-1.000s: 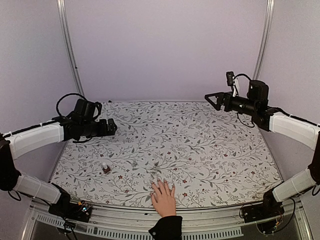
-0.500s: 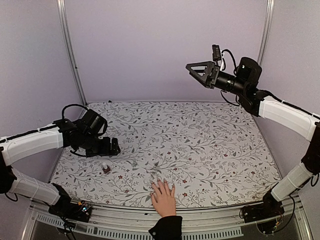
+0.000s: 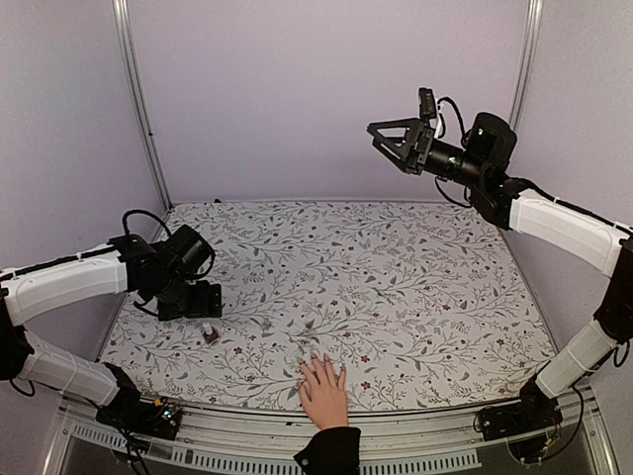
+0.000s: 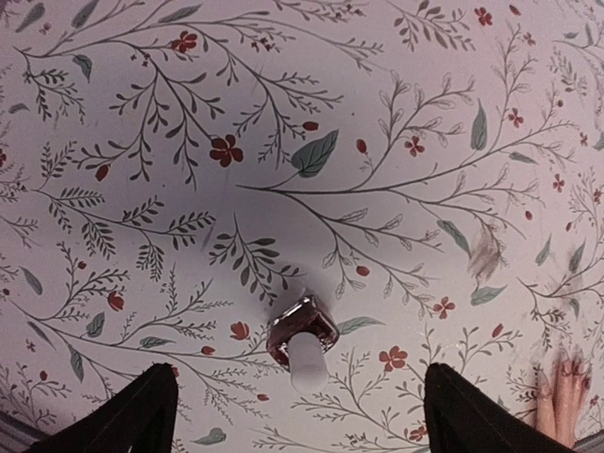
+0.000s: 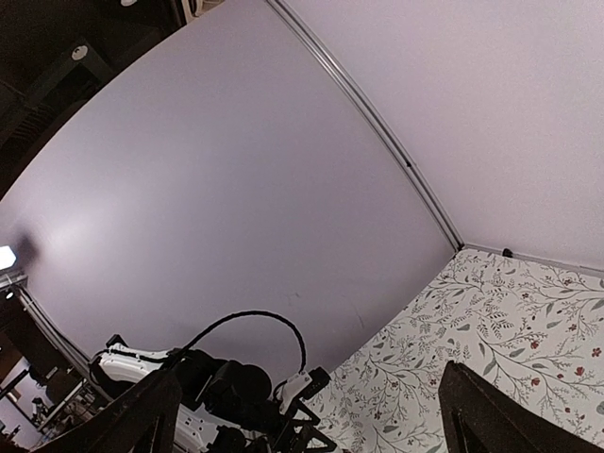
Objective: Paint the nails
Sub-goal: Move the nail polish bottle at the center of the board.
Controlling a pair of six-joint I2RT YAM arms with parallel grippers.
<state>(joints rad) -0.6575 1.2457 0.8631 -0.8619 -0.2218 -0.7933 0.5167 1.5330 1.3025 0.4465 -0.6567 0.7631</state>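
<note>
1. A light-skinned hand (image 3: 323,393) lies palm down on the near edge of the table (image 3: 415,297), fingers spread and pointing away from the arms. A black sleeve cuff (image 3: 329,450) shows at the wrist.
2. The nails (image 3: 318,358) tip those fingers over the floral cloth, just right of the table's middle line. They are too small in the top view to tell their colour. The left wrist view catches the fingers at its lower right corner, blurred.
3. A small dark-red bottle (image 3: 209,333) with a white cap stands upright on the cloth to the left of the hand, apart from it. From the left wrist camera the bottle (image 4: 302,332) sits low in the middle of the view, cap uppermost.
4. The left gripper (image 3: 203,305) points down at the cloth just beyond the bottle. Its two black fingers (image 4: 146,411) stand wide apart at either side of the wrist view, the bottle between them and below, touched by neither.
5. The right gripper (image 3: 386,148) is raised high over the far right of the table, aimed leftward. Its pincer is spread wide with nothing in it.
6. A plain pale wall (image 3: 326,99) framed by metal posts closes the scene behind.
</note>
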